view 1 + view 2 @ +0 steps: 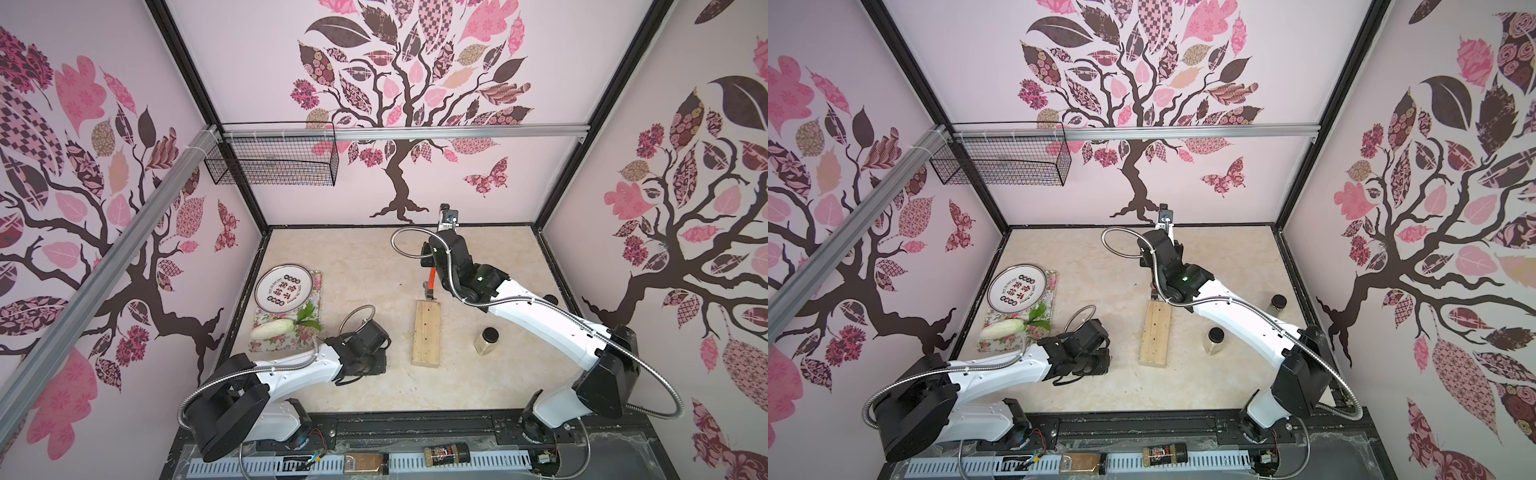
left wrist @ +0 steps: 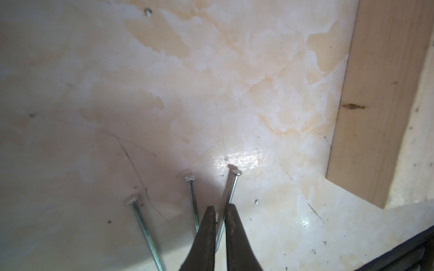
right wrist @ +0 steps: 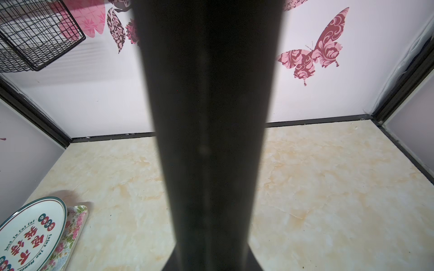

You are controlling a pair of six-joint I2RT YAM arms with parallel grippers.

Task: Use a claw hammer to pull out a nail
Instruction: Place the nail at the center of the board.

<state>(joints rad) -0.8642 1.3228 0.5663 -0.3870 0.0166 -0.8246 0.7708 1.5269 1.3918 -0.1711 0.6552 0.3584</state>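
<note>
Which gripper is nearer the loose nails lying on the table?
Left. The left gripper hangs right over the loose nails, one shaft between its fingertips; the right gripper is past the far end of the wooden block, holding the claw hammer.

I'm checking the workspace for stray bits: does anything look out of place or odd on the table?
Yes: three loose nails lie on the table beside the wooden block, not driven into it. One runs between the left gripper's slightly parted jaws.
</note>
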